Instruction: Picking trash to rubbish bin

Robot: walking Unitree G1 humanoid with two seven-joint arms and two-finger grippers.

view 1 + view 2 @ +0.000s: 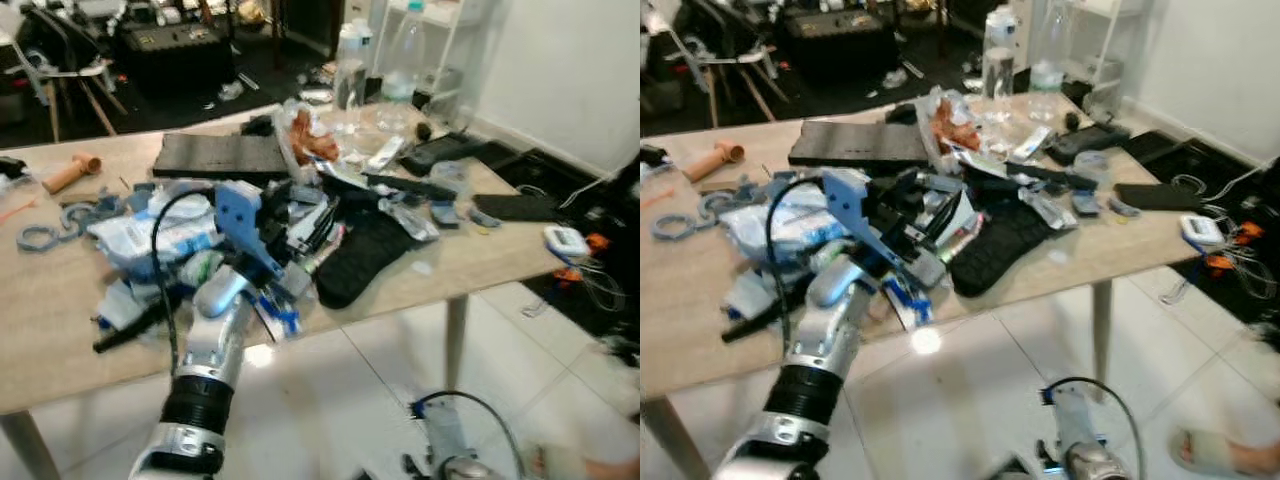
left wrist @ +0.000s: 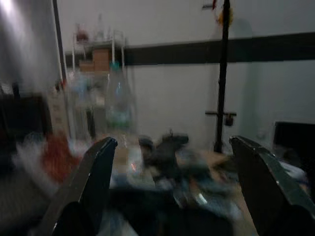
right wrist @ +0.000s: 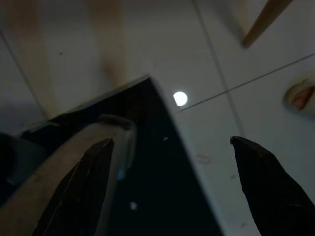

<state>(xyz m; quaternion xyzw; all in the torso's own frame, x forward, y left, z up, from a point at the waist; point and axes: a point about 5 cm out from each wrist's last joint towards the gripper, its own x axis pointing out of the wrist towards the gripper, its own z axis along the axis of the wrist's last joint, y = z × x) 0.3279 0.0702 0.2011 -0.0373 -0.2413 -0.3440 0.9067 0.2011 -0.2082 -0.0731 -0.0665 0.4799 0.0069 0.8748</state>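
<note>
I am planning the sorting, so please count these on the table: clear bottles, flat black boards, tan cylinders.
Clear bottles: 2
Flat black board: 1
Tan cylinder: 1
Total: 4

Room as I saw it: light wooden surface (image 1: 60, 330); white tiled floor (image 1: 330, 400); white wall (image 1: 560, 70); white shelving unit (image 1: 440, 40).

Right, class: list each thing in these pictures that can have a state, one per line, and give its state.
Left gripper: open, held over the cluttered wooden table.
Right gripper: open, hanging low over the white tiled floor.
Clear plastic bottle: upright at the table's far edge.
Flat black rectangular case: lying flat, closed.
Black shoe sole: lying flat near the front edge.
</note>
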